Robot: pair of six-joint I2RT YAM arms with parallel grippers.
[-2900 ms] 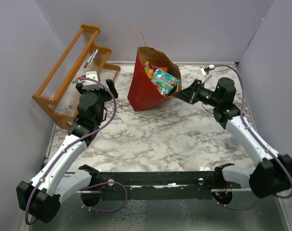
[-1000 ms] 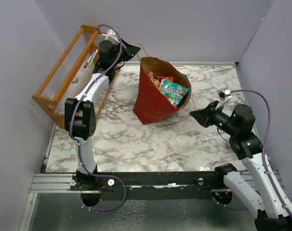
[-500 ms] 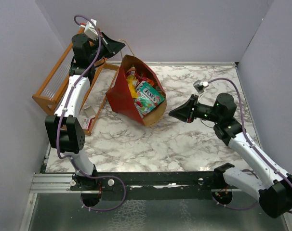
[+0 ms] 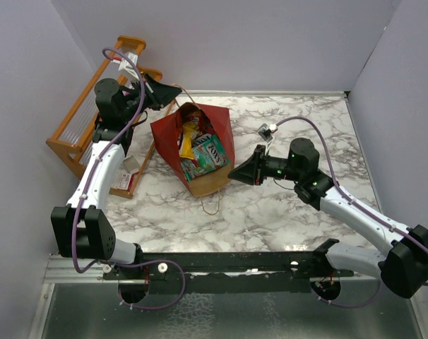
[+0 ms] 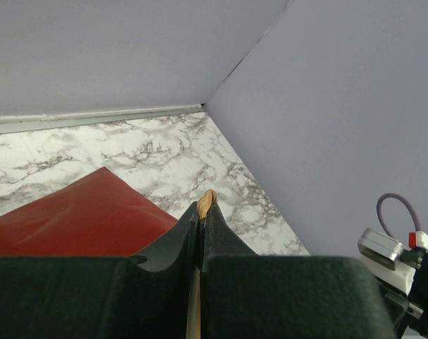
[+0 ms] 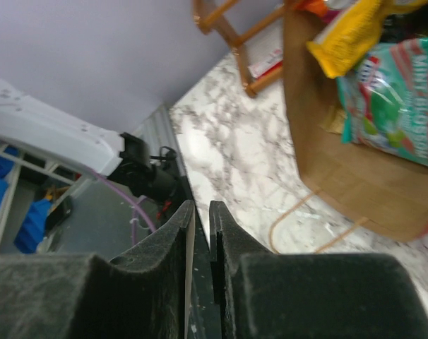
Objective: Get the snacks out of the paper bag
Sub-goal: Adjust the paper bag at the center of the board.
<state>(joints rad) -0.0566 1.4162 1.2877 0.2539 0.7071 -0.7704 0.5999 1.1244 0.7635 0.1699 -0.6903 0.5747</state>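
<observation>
Marbled table (image 4: 292, 212), lilac walls (image 4: 270, 42); paper bag (image 4: 166, 133) has swung left; left gripper (image 5: 202, 205) pinches its handle; right gripper (image 6: 198, 212) barely parted, empty

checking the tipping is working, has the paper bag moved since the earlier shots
Yes. The paper bag has shifted left, closer to the wooden rack, and its mouth has swung from facing right to facing the near edge of the table.
</observation>
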